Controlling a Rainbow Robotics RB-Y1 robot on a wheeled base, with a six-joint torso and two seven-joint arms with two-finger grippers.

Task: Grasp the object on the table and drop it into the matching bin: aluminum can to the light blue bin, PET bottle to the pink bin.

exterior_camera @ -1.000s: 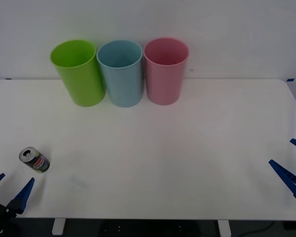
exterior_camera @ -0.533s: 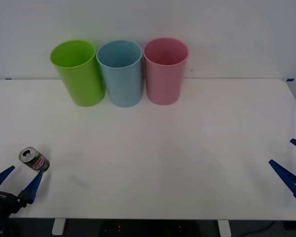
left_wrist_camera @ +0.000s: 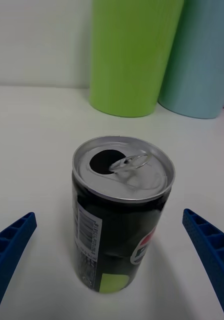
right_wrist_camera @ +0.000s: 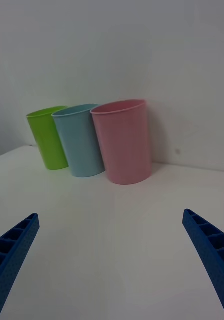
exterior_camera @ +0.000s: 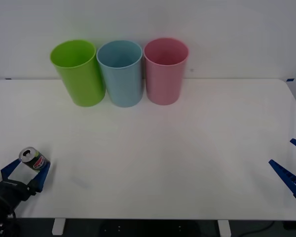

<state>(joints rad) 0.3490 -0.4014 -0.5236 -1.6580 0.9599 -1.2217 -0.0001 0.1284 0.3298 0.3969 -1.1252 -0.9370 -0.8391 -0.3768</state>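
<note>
**K:** Aluminum can [exterior_camera: 34, 160] is standing upright on the table [exterior_camera: 187, 148], near-left corner, silver top up, tab hole showing. Well apart from the bins at the far edge.

**J:** Which arm is taking it?

**K:** Left gripper [exterior_camera: 25, 175] is sitting right at it. Right gripper [exterior_camera: 295, 167] is parked at the near-right edge, fingers spread, holding nothing, whole table width away. Left is the obvious pick.

**J:** Left fingers?

**K:** Spread wide, nothing between the pads yet. In the left wrist view the can [left_wrist_camera: 123, 212] is sitting centred between the two blue fingers [left_wrist_camera: 12, 250], just ahead of the tips, not touching either.

**J:** Axis?

**K:** Long axis is running vertical, so the fingers are bracketing it across the round side. I'd say it needs a bit more forward travel, then a close on the dark body below the rim.

**J:** Target?

**K:** Light blue bin [exterior_camera: 120, 73], middle of the three, touching or nearly touching the lime green bin [exterior_camera: 79, 72] on its left and the pink bin [exterior_camera: 165, 70] on its right. It's lying forward and to the right of the can.

**J:** Risk?

**K:** Empty can is probably light; a finger clipping it early could be tipping it.
</note>
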